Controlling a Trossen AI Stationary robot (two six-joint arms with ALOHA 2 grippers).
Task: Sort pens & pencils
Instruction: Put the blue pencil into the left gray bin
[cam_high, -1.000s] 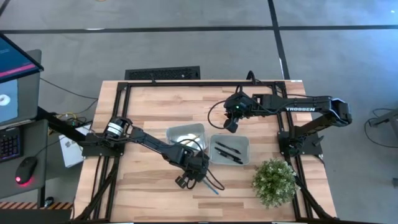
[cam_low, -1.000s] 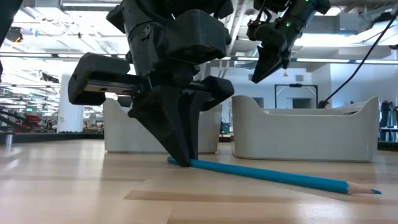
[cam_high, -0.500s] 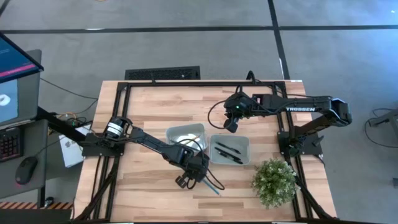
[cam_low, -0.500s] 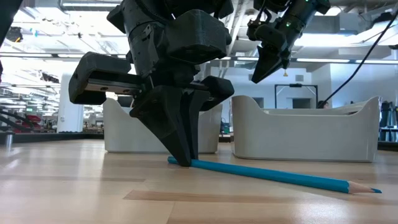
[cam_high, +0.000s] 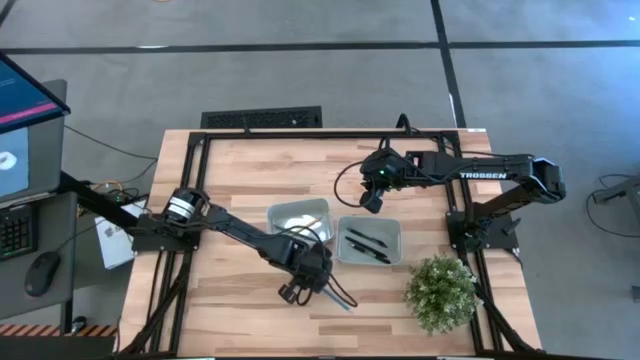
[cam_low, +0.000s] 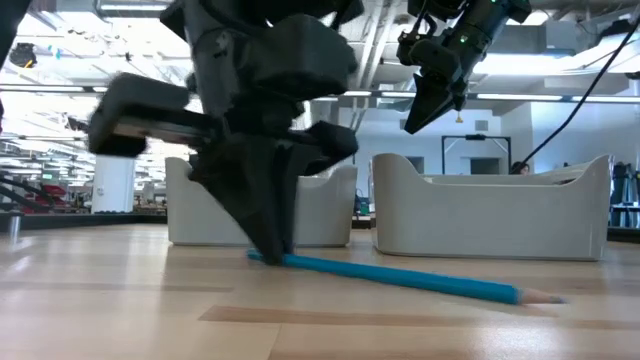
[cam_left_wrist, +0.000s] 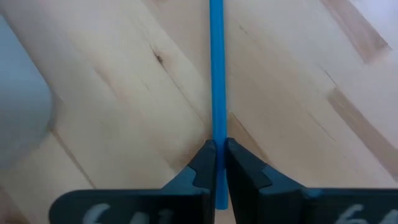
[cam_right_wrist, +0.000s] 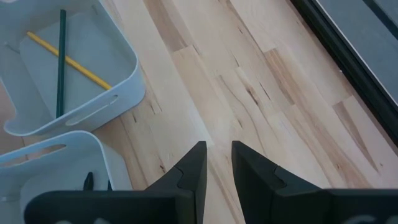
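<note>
A blue pencil (cam_low: 400, 277) lies on the wood in front of the two pale bins, its sharpened tip (cam_low: 545, 296) toward the table's right. My left gripper (cam_low: 270, 255) stands over the pencil's blunt end, shut on it; the high view shows it near the table's near edge (cam_high: 298, 290). The far-left bin (cam_right_wrist: 62, 62) holds a yellow and a dark green pencil. The right bin (cam_high: 370, 240) holds black pens (cam_high: 365, 245). My right gripper (cam_high: 372, 200) hangs above the table beyond the bins, its fingers a narrow gap apart, touching nothing. My left gripper pinches the blue pencil between its two fingertips close to the blunt end (cam_left_wrist: 216, 134), coming from above and pointing down. The rest of the shaft (cam_left_wrist: 216, 62) runs straight out ahead of the fingers. The pencil stays low along the table, its tip end on the wood.
A potted plant (cam_high: 440, 290) stands at the table's near right corner. Bare wood (cam_high: 230, 290) spreads left of my left gripper and along the near edge. A black frame (cam_high: 330, 133) borders the table's far side.
My left gripper, still shut on the blue pencil's blunt end, has moved a little toward the table's left. The pencil has slid that way with it, and its tip has moved left along the wood. The right arm has kept still.
</note>
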